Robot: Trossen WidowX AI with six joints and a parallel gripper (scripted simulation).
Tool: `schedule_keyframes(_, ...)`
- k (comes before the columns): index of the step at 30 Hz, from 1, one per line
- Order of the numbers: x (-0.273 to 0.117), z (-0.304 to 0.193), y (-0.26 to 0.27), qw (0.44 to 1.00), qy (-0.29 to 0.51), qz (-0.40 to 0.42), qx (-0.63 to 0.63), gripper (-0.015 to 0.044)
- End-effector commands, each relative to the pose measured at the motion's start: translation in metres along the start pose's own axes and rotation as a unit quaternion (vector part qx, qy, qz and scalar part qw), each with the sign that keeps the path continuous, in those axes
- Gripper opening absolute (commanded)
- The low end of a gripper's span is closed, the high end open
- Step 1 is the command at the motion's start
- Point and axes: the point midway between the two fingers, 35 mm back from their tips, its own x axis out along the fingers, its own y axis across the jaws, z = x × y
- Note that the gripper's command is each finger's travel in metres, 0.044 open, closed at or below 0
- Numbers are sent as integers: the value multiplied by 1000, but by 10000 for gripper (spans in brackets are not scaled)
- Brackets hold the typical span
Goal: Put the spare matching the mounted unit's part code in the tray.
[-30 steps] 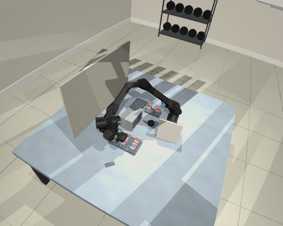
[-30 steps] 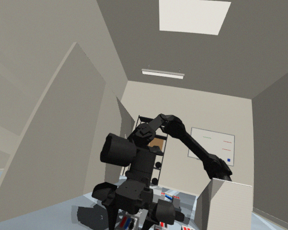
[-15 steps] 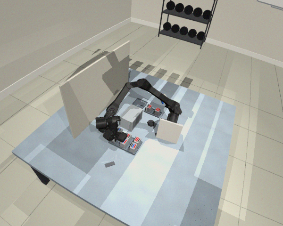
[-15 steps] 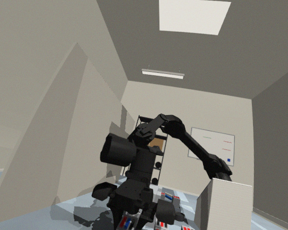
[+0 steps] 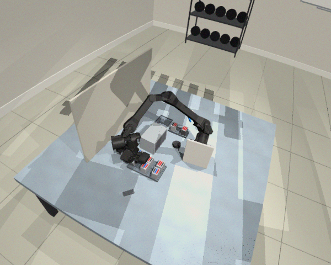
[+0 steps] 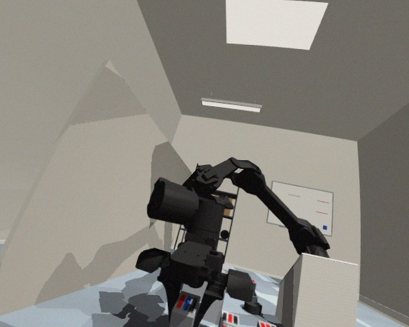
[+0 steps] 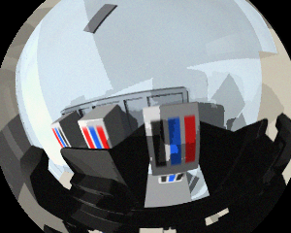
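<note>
My gripper (image 6: 184, 315) (image 7: 167, 123) is shut on a grey spare with black, blue and red stripes (image 6: 185, 302) (image 7: 175, 138), at the left end of the front rack (image 5: 143, 173) (image 7: 160, 99). I cannot tell whether the spare is clear of the rack. Other striped spares (image 5: 155, 171) (image 5: 144, 167) (image 5: 160, 164) stand in the rack. A small striped label (image 7: 171, 178) shows beyond the held spare; its code is too small to read surely. A shallow dark-rimmed tray (image 5: 163, 121) lies behind the grey box, empty. I cannot make out which thing is the mounted unit.
The grey box (image 5: 153, 138) stands just behind the gripper. A pale upright panel (image 5: 198, 154) (image 6: 328, 288) is to the right, and a tall board (image 5: 108, 111) (image 6: 102, 182) to the left. Two striped blocks (image 5: 174, 126) (image 5: 184, 130) stand beside the tray. A black round thing (image 5: 176, 144) sits mid-table.
</note>
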Motion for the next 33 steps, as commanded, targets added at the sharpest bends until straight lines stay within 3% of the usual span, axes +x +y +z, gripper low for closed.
schedule_keyframes(1, -44, 3, -2, 1000, -8, -9, 3, 0)
schedule_keyframes(11, -58, 4, -3, 1000, -10, -15, 1, 0)
schedule_keyframes(24, -129, 11, 5, 1000, -10, -9, 2, 0)
schedule_keyframes(33, -136, -15, -12, 1000, -18, -8, -2, 0)
